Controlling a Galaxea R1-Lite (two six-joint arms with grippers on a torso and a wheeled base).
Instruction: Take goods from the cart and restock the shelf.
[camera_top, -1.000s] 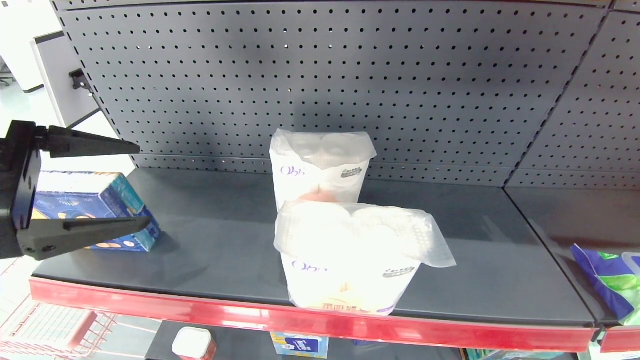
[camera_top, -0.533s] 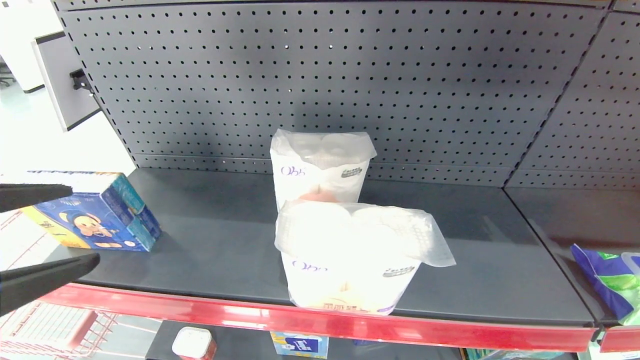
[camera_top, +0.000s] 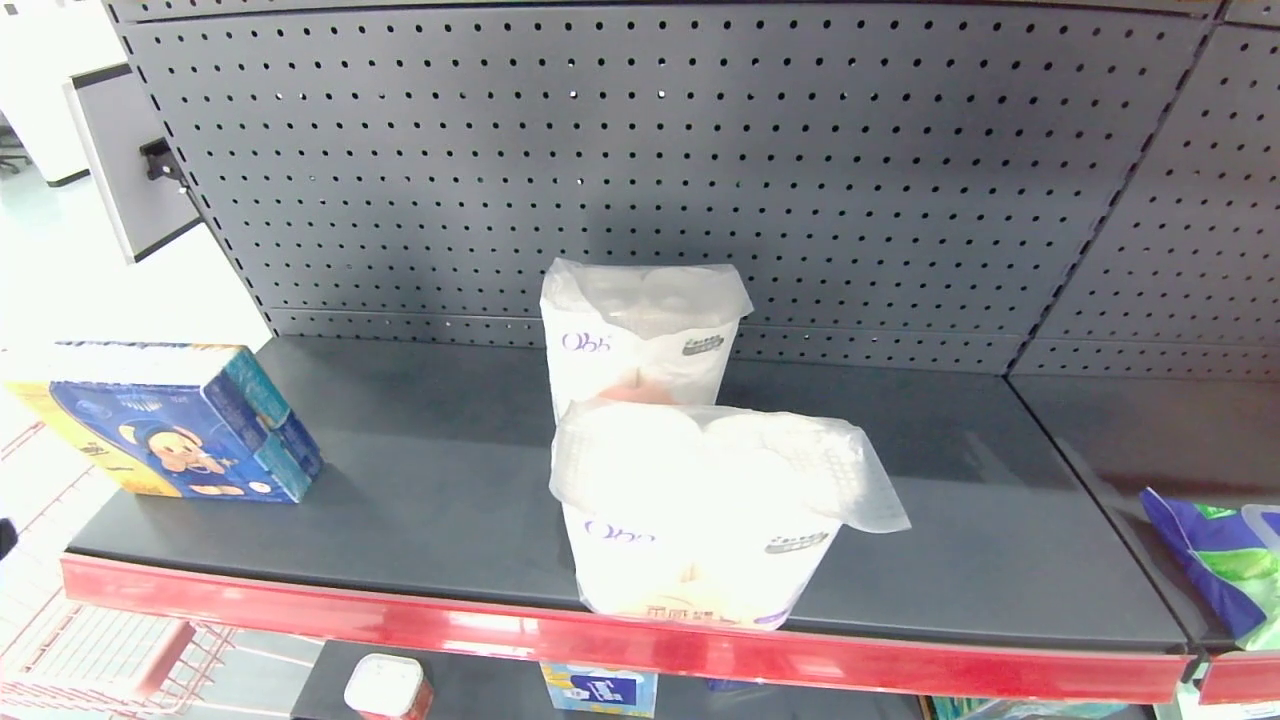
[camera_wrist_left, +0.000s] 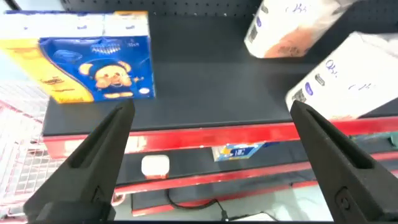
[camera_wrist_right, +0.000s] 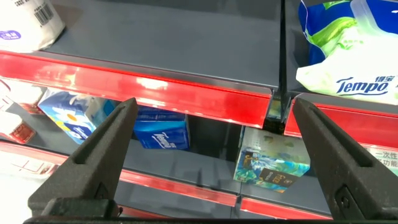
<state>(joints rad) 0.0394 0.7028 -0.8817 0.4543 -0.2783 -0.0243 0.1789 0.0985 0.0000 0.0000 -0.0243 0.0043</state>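
Observation:
A blue and yellow tissue pack (camera_top: 170, 420) lies at the left end of the dark shelf (camera_top: 430, 500), partly over its side edge. Two white roll packs stand mid-shelf, one at the back (camera_top: 640, 330) and one at the red front lip (camera_top: 700, 510). My left gripper (camera_wrist_left: 212, 107) is open and holds nothing. It sits in front of and slightly above the shelf lip, facing the blue pack (camera_wrist_left: 93, 62) and the white packs (camera_wrist_left: 348, 78). My right gripper (camera_wrist_right: 214, 102) is open too, level with the red shelf lip (camera_wrist_right: 155, 84) farther right.
A blue-green bagged pack (camera_top: 1215, 570) lies on the neighbouring shelf bay at the right, also in the right wrist view (camera_wrist_right: 348, 50). The red wire cart (camera_top: 90, 650) is at the lower left. Boxed goods (camera_wrist_right: 161, 130) fill the shelf below.
My left gripper, open around the blue tissue pack a second ago, has drawn back and to the left out of the head view. The pack stays on the shelf.

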